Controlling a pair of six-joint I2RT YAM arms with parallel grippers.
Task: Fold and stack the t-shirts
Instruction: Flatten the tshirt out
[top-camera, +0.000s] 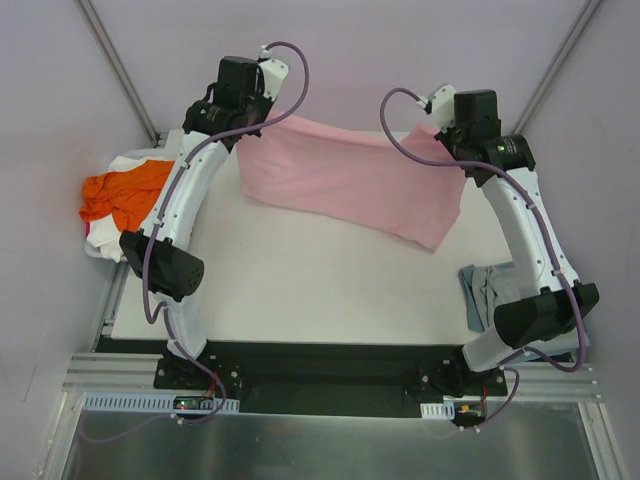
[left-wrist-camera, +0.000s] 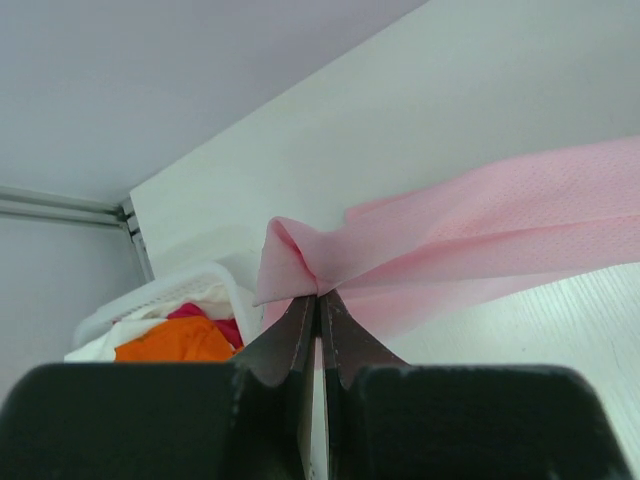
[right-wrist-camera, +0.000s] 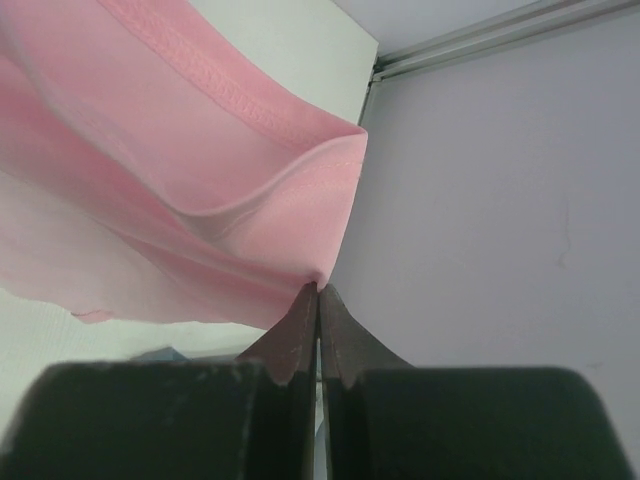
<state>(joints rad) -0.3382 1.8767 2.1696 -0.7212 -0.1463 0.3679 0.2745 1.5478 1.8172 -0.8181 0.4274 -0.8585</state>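
**Pink t-shirt held stretched between both tools**

The left tool (left-wrist-camera: 318, 297) is seen fully closed, its fingertips pinched on a bunched corner of the pink t-shirt (top-camera: 350, 180). The right tool (right-wrist-camera: 318, 288) is likewise clamped shut, with a hemmed edge of the same garment caught between its tips. The cloth is spread between the two tools and hangs down from them over the far half of the surface (top-camera: 300, 290); whether its lower edge touches the surface cannot be told.

Out to the left of the left tool, an orange t-shirt (top-camera: 125, 190) is heaped with some white cloth (left-wrist-camera: 105, 345) in a white basket (left-wrist-camera: 170, 290) at the surface's edge. Below the right tool, nearer the arm bases, a grey-blue t-shirt (top-camera: 480, 290) lies folded on the surface beside the right arm.
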